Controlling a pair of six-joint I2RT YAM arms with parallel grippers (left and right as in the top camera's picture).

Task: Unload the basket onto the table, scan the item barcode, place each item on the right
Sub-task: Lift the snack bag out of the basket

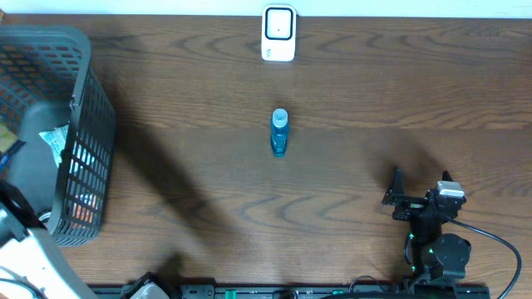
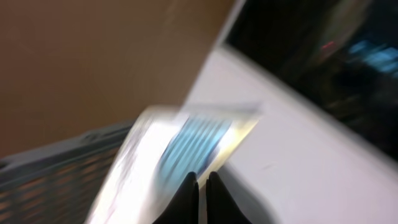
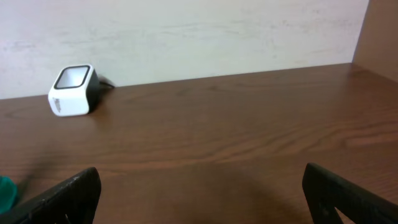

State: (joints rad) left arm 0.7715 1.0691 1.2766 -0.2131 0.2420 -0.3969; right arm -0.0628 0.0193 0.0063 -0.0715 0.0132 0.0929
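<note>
In the left wrist view my left gripper (image 2: 202, 178) is shut on the edge of a flat, blurred white packet with blue print (image 2: 186, 149). From overhead a white packet (image 1: 56, 139) shows beside the basket's inner wall at the far left, and the fingers are out of view there. The white barcode scanner (image 1: 278, 33) stands at the table's far edge, and the right wrist view has it at its left (image 3: 73, 90). My right gripper (image 1: 420, 183) hovers low at the near right, open wide with nothing between its fingers (image 3: 202, 186).
A dark mesh basket (image 1: 83, 124) fills the left end of the table. A small blue bottle (image 1: 279, 133) lies mid-table, below the scanner, and shows as a teal sliver (image 3: 5, 193) at the right wrist view's left edge. A cable trails from the right arm's base (image 1: 499, 241).
</note>
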